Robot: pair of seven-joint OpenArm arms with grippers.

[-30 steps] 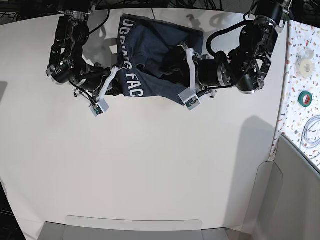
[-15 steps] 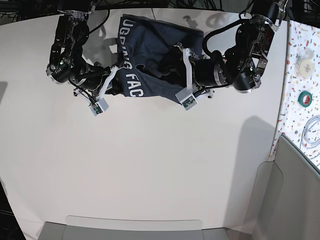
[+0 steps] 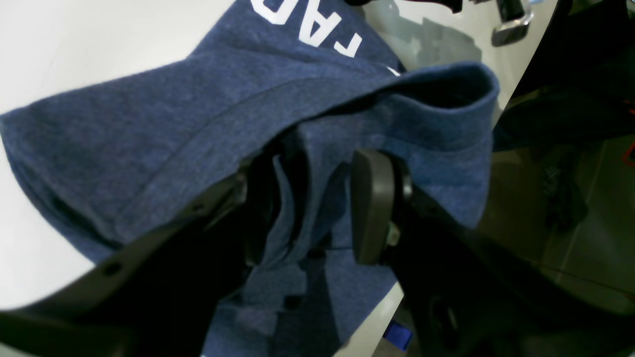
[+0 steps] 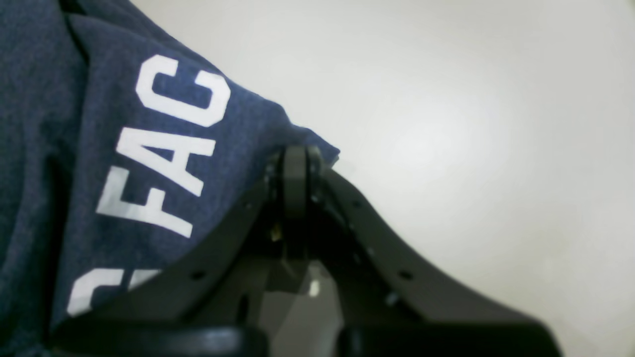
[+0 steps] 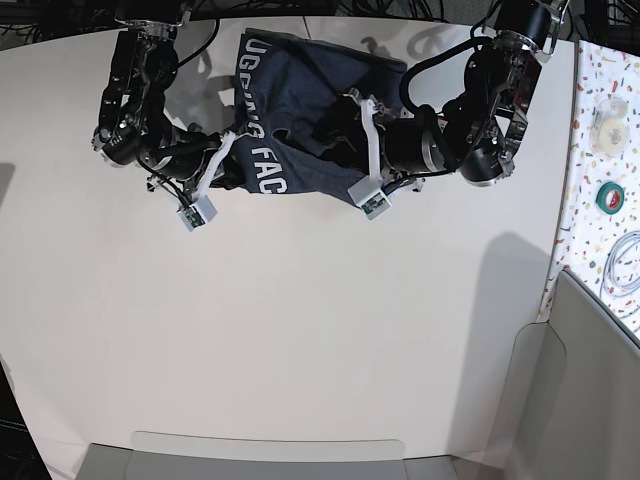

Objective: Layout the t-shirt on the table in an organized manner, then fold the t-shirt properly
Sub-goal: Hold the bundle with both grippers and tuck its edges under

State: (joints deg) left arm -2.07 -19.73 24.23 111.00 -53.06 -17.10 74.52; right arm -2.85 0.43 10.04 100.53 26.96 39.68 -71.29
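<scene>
t-shirt point(image 5: 300, 120) bunched in a crumpled heap at the far edge of the white tabletop point(image 5: 320, 330), between the two arms, white lettering facing up on the side toward the right end effector. right end effector point(image 4: 295, 161) is pinched together on a corner of the shirt's edge, cloth poking out just past its tips, the letters "fac" beside it in the right wrist view. bare tabletop on the other side of it. left end effector point(image 3: 310, 208) has its jaws apart, a fold of navy cloth hanging in the gap between them; the grey pad point(image 3: 372, 206) on one finger sits clear of that fold, so no clamp on the shirt here. a rolled hem of the shirt arches just beyond its tips, more lettering further out. in the base view the right end effector is at the shirt's near left corner, the left one over the middle of the shirt, well apart.
</scene>
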